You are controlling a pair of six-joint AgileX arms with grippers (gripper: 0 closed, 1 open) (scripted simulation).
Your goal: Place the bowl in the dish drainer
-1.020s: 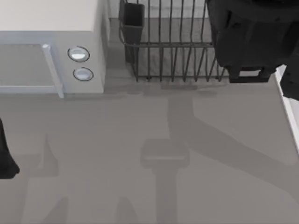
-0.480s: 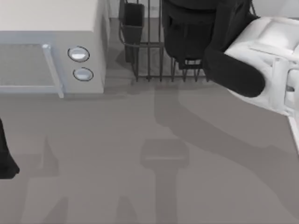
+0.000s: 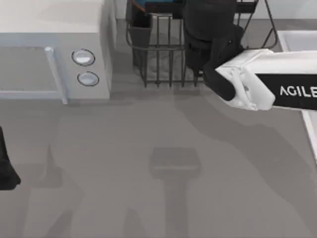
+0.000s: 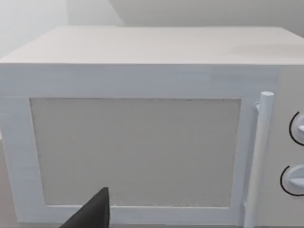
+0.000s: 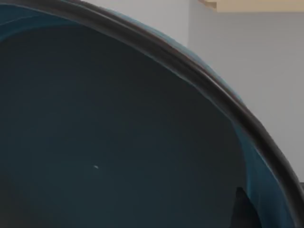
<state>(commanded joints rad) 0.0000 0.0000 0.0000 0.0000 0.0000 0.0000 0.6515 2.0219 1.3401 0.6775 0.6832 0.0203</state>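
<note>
While held above the dish drainer at the far side of the tabletop: blue bowl, rim clamped in the right pincer, one fingertip inside it. Utensil cup at the drainer's left corner, near the microwave. Right arm stretched in from the right, over the drainer. Left arm parked at the left edge.

1. Desk: plain grey surface, crossed by soft darker shadows.
2. White microwave-like box: far left of desk; grey door panel, upright bar handle, two round knobs.
3. Wall: pale grey, unadorned.
</note>
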